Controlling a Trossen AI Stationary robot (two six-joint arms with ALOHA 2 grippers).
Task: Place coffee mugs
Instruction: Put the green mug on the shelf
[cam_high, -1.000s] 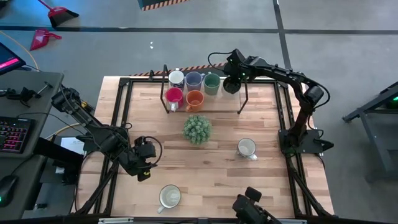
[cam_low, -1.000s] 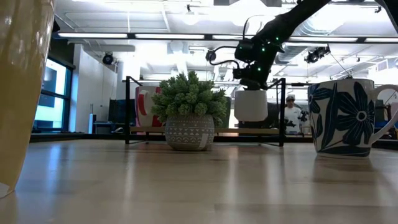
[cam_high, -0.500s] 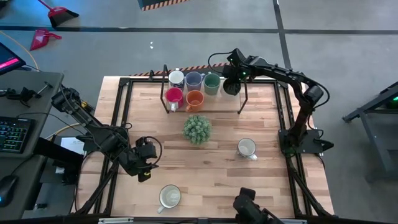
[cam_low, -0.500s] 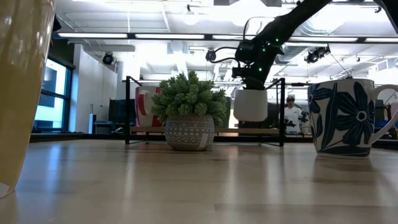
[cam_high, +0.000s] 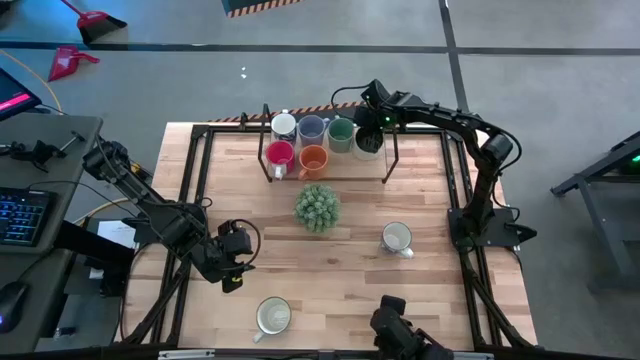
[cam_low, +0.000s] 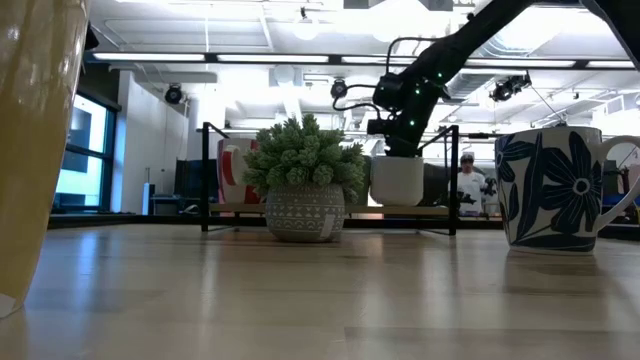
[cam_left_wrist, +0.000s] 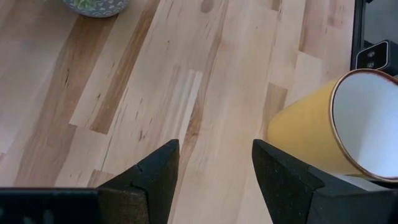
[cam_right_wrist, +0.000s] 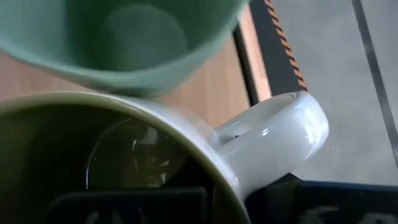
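My right gripper (cam_high: 371, 124) is shut on a mug, white outside and dark green inside (cam_high: 367, 144), over the right end of the black rack (cam_high: 392, 160) at the table's far side. In the low view the mug (cam_low: 396, 181) stands upright, its bottom at the rack's shelf; whether it touches, I cannot tell. White (cam_high: 283, 125), pale blue (cam_high: 311, 127), green (cam_high: 341, 133), red (cam_high: 279, 154) and orange (cam_high: 313, 158) mugs stand in the rack. My left gripper (cam_high: 232, 268) is open and empty at the near left. My right gripper holds the mug by its rim beside the handle (cam_right_wrist: 273, 134), one finger inside the mug (cam_right_wrist: 124, 202) and one outside. The fingers come from above, pointing down. The mug hangs upright below them, close beside the green mug (cam_right_wrist: 124, 37).
A spiky green plant (cam_high: 317, 207) in a pot stands mid-table. A blue-flowered mug (cam_high: 397, 238) stands to its right, and a cream-yellow mug (cam_high: 272, 316) stands near the front edge, close to my left gripper (cam_left_wrist: 214, 168). A person shows far behind the table (cam_low: 466, 180).
My right gripper has gone down and a little toward the table's left with the mug, which stays upright and now sits lower, at the rack's shelf next to the green mug.
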